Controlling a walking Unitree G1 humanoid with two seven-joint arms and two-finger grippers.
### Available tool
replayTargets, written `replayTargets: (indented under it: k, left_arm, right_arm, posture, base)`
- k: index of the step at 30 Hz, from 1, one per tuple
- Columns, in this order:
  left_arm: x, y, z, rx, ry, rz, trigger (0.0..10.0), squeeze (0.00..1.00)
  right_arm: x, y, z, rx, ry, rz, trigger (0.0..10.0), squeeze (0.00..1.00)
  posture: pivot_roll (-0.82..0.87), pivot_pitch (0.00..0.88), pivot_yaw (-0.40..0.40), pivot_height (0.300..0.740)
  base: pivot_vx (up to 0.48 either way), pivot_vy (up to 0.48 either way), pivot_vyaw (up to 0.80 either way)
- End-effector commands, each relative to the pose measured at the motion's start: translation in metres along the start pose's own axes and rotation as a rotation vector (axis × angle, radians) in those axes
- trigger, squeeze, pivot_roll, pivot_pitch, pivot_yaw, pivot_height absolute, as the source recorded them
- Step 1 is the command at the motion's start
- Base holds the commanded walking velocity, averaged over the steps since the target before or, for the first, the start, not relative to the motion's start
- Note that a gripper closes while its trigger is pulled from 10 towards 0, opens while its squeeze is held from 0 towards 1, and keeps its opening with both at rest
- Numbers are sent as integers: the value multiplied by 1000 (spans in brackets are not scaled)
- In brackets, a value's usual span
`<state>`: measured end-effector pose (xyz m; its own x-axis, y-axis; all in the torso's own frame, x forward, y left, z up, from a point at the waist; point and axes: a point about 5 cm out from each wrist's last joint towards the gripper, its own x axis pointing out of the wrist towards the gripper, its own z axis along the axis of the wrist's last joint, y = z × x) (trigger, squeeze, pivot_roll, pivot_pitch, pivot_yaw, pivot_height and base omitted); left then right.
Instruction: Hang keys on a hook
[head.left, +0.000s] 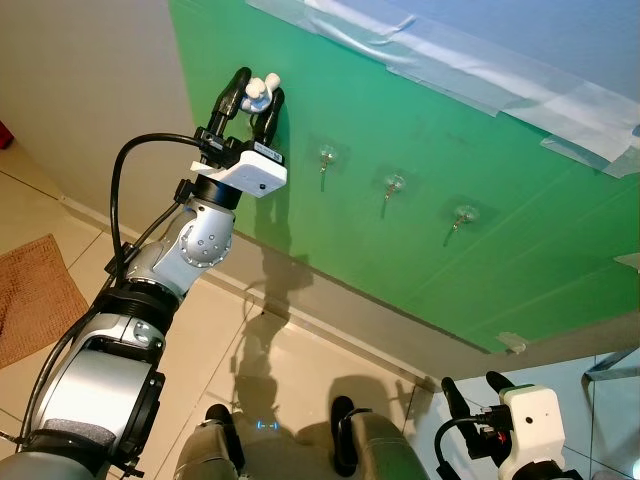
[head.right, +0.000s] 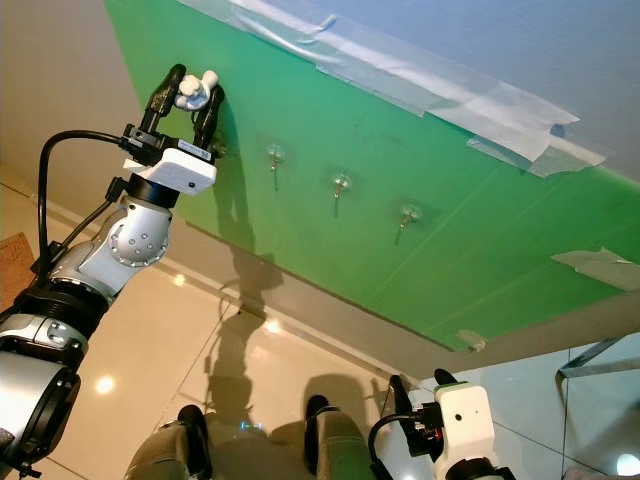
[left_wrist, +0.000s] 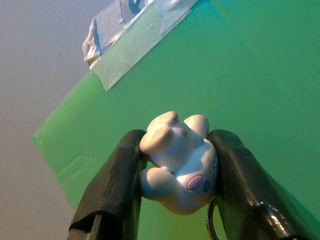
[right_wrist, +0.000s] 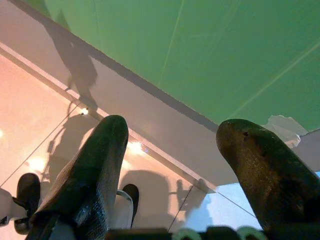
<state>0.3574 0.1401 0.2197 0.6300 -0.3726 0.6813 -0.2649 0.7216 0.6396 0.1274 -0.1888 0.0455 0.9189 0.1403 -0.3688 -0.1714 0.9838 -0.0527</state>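
My left gripper (head.left: 256, 96) is raised high against the green board (head.left: 480, 200), shut on a white figurine keychain (head.left: 258, 93). In the left wrist view the white figurine (left_wrist: 179, 163) sits squeezed between the two black fingers (left_wrist: 112, 185), with a metal key ring (left_wrist: 210, 222) hanging beside it. Three clear hooks are stuck to the board in a row: one (head.left: 326, 156) just right of the gripper, a second (head.left: 393, 186), and a third (head.left: 463, 215). My right gripper (head.left: 472, 385) is held low, well above the floor, open, with nothing between its fingers (right_wrist: 90, 175).
The green board is taped to a grey wall with pale tape (head.left: 470, 70) along its top edge. Below it runs a skirting line and a tiled floor (head.left: 290, 370). A brown mat (head.left: 30, 295) lies on the floor at the left. My own feet (head.left: 345, 435) show at the bottom.
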Motion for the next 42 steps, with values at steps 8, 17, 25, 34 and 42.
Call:
replayTargets:
  k: [8,17,25,34,42]
  left_arm:
    - [3,2,0,-51,14,5,0,0]
    - [-3,-18,12,-426,162,-7,0,0]
    - [-16,-8,10,-690,319,53,0,0]
    - [-49,-13,0,-951,528,34,0,0]
    - [-80,-33,-4,-1139,712,16,0,0]
  right_arm:
    - [-6,-3,2,5,15,-6,10000,0]
    - [25,-2,23,18,-86,-4,10000,0]
    - [79,-4,64,26,-227,-9,10000,0]
    - [109,-18,89,236,-296,-85,10000,0]
    - [121,-12,102,361,-334,-87,10000,0]
  posture:
    - [-418,258,-98,740]
    - [-335,203,-44,740]
    - [-204,140,4,740]
    - [-142,117,27,740]
    - [-140,117,26,740]
  base:
    - [0,0,0]
    - [0,0,0]
    - [0,0,0]
    - [0,0,0]
    - [0,0,0]
